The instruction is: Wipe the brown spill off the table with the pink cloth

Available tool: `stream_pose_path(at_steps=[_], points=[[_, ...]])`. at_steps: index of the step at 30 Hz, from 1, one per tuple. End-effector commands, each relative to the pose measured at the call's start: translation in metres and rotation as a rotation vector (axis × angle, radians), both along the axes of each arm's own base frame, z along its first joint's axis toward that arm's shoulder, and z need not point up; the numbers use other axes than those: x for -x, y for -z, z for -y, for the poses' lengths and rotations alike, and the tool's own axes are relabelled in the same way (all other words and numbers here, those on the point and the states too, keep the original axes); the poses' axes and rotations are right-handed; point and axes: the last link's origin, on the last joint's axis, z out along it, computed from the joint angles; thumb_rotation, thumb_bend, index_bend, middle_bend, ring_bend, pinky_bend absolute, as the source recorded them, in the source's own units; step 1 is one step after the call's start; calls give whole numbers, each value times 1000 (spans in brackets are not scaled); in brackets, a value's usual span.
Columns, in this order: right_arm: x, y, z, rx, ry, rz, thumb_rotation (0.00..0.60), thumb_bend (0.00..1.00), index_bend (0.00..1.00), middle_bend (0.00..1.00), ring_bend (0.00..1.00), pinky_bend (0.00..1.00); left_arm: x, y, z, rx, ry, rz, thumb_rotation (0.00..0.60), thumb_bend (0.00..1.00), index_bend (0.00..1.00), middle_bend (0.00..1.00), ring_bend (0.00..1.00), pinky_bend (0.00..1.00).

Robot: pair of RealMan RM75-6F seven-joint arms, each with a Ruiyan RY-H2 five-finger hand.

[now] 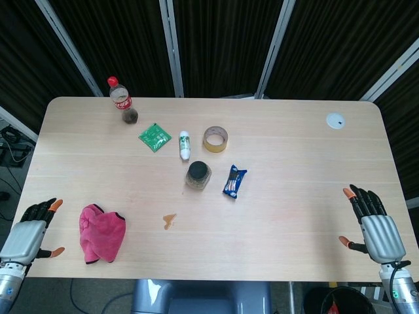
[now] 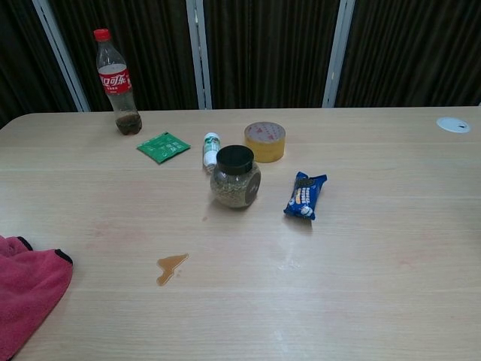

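A crumpled pink cloth [image 1: 101,233] lies near the table's front left edge; the chest view shows only part of the pink cloth [image 2: 26,292] at its bottom left corner. A small brown spill [image 1: 169,221] sits to the cloth's right, and the same brown spill [image 2: 170,267] shows in the chest view. My left hand [image 1: 29,234] hovers open just left of the cloth, over the table's left edge, apart from it. My right hand [image 1: 374,226] is open at the front right edge. Neither hand appears in the chest view.
Behind the spill stand a dark-lidded glass jar [image 1: 198,175], a blue snack packet [image 1: 234,182], a tape roll [image 1: 215,139], a small white bottle [image 1: 184,144], a green sachet [image 1: 154,137] and a cola bottle [image 1: 122,101]. A white disc [image 1: 335,120] lies far right.
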Motion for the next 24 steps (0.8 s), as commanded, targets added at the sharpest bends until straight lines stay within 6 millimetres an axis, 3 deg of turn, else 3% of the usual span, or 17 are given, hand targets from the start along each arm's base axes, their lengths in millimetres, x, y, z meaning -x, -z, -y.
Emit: stream_pose_path(at_steps=[1, 24], points=[[0, -1, 0, 2, 3, 4, 600, 0, 0, 0, 0, 0, -4, 12, -7, 59, -17, -33, 600, 0, 0, 0, 0, 0], [1, 1, 2, -11, 11, 22, 600, 0, 0, 0, 0, 0, -9, 76, -60, 191, -134, -121, 600, 0, 90, 0, 0, 53]])
